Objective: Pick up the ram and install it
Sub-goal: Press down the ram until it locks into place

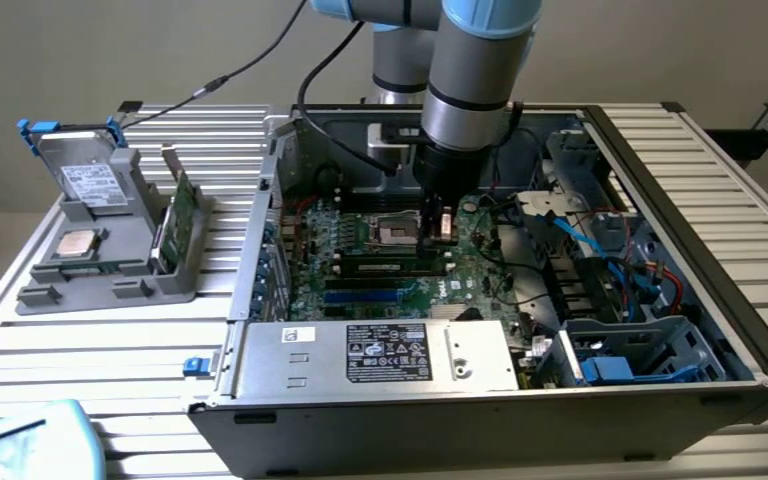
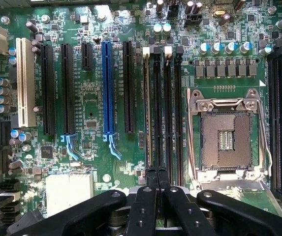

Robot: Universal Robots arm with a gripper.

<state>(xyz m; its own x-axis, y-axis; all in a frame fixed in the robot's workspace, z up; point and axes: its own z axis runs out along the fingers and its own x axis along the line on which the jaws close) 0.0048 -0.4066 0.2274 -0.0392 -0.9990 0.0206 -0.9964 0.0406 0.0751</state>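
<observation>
The ram (image 1: 387,267), a slim green and black stick, stands low in a memory slot on the motherboard (image 1: 357,290), in front of the empty processor socket (image 1: 398,232). My gripper (image 1: 440,238) hangs shut just over the stick's end towards the exterior view's right; I cannot tell whether it touches. In the wrist view my gripper (image 2: 158,173) is shut, its black fingers (image 2: 148,206) pressed together above the row of memory slots (image 2: 163,108) beside the socket (image 2: 227,140). There the ram cannot be told apart from the slots.
The open computer case (image 1: 704,250) walls in the board, with a power supply (image 1: 384,352) at the front and cables (image 1: 598,240) on the exterior view's right. A grey holder (image 1: 104,280) outside it carries a bracketed green card (image 1: 175,220) and a processor (image 1: 80,243).
</observation>
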